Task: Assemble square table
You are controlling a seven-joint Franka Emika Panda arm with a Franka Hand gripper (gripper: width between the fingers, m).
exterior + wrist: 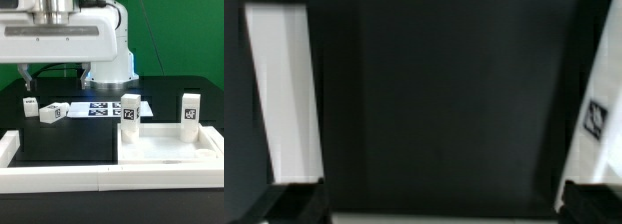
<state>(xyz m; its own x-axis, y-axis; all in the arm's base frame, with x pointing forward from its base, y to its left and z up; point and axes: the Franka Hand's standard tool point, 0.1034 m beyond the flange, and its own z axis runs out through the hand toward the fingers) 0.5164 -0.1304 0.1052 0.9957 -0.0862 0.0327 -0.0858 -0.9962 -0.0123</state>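
Jaws of the gripper (434, 205) gape wide, gripping nothing. Near the marker board (100, 108), toward the exterior view's right, lies the square tabletop (165, 148) with two upright legs (130, 110); two loose legs (52, 113) lie beside the board's other end.

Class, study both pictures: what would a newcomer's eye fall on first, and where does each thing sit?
Toward the exterior view's right, the centre leg and the right-hand leg stand upright at the back corners of the white square tabletop. At the left, the small loose leg and the tagged loose leg rest on the black table. In the wrist view the gripper is open and empty.
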